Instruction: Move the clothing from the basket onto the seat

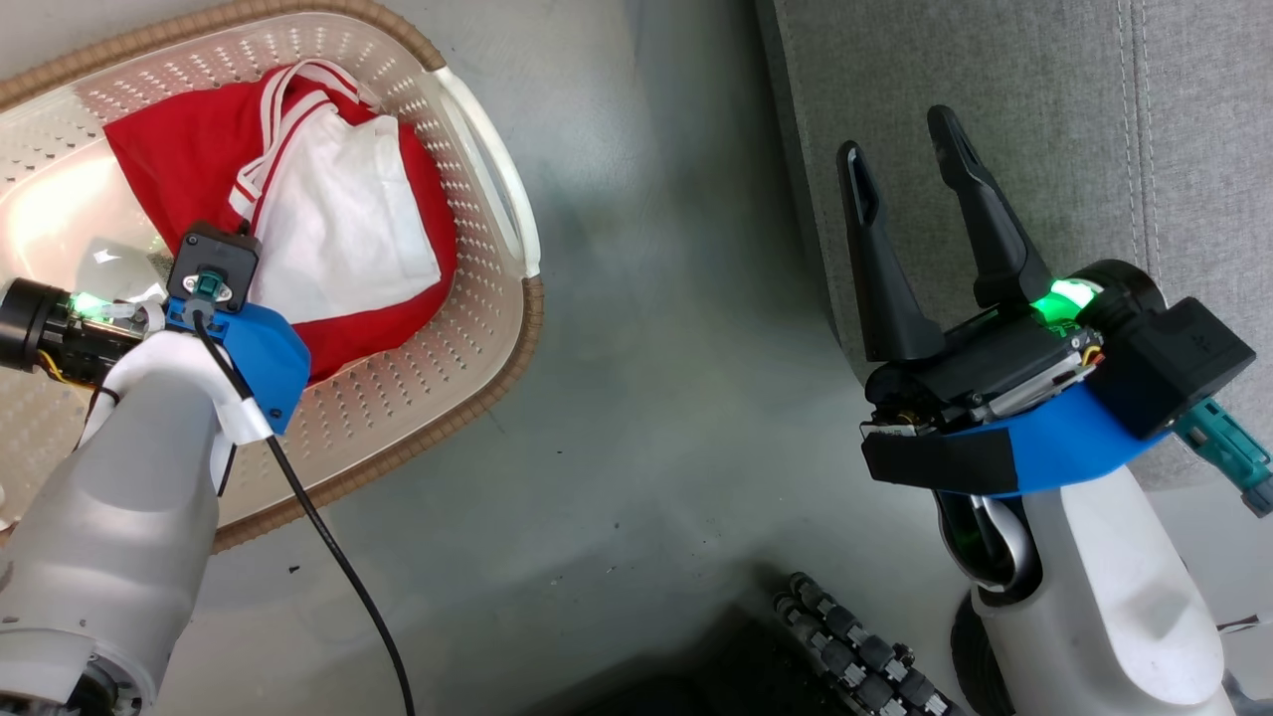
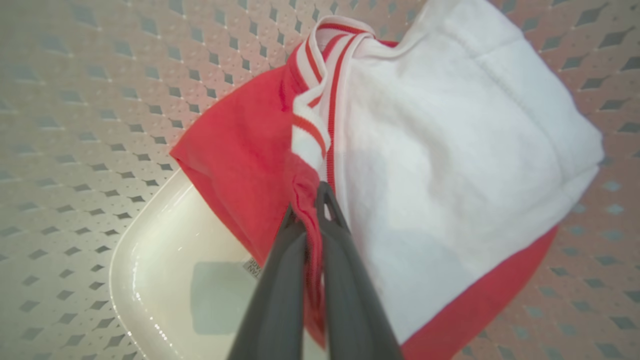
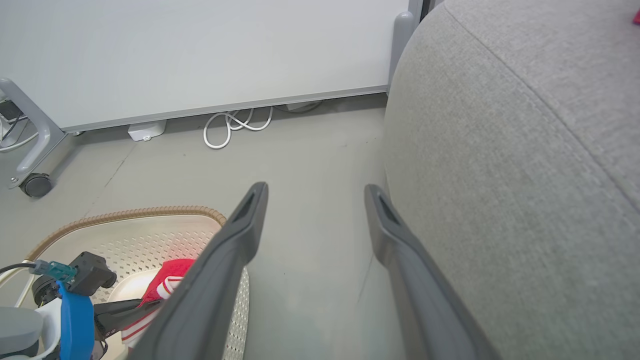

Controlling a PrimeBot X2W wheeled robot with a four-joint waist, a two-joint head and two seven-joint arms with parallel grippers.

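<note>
Left pincer (image 2: 307, 200) clamped on clothing (image 1: 328, 219), lift not started.
Clothing lay bunched in the basket (image 1: 477, 328); left pincer was pinched tight on its red edge. Lift, carry to the seat (image 1: 995, 80) and drop were all left, by my read. Right pincer (image 1: 895, 130) stood wide, holding nothing, just beside the seat front. Red speck (image 3: 637, 17) on the seat: too small to call.

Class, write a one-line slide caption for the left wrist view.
Left gripper shut on a fold of the red-and-white clothing inside the perforated basket.
</note>
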